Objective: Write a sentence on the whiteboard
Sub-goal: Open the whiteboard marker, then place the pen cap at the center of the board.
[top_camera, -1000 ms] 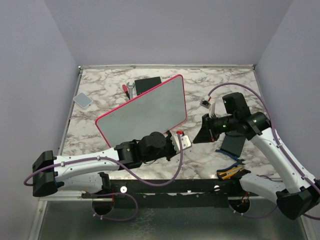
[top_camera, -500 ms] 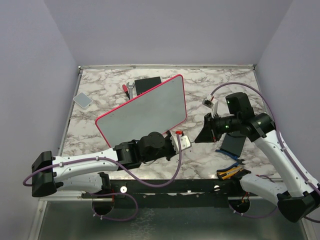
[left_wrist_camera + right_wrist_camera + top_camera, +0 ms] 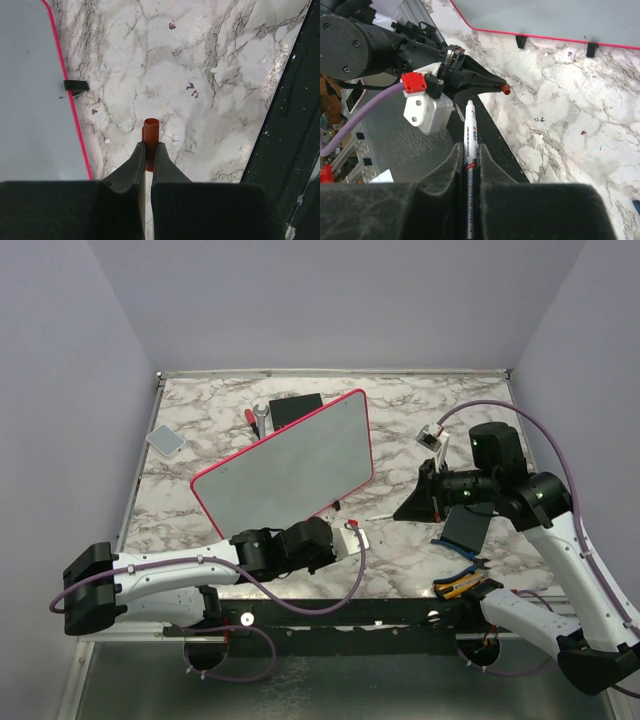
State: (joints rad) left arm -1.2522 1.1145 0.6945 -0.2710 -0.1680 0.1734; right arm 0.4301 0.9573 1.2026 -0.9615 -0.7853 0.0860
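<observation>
Whiteboard [image 3: 290, 470] sits angled across the marble worktop [image 3: 200, 430] in the top view, its surface blank, with no lettering legible. Left wrist view: left fingers [image 3: 131, 167] are pinched on a red cap [image 3: 150, 132], just beside the board's edge. Right wrist view: right fingers [image 3: 451, 167] clamp a marker [image 3: 469, 140], tip bared. Judgement: uncapping is done; the writing is wholly outstanding.

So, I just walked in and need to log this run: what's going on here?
The left gripper is shut on a red marker cap; the right gripper is shut on the uncapped marker, its tip pointing toward that cap. Both are over the marble table near the whiteboard, which shows no writing yet.
</observation>
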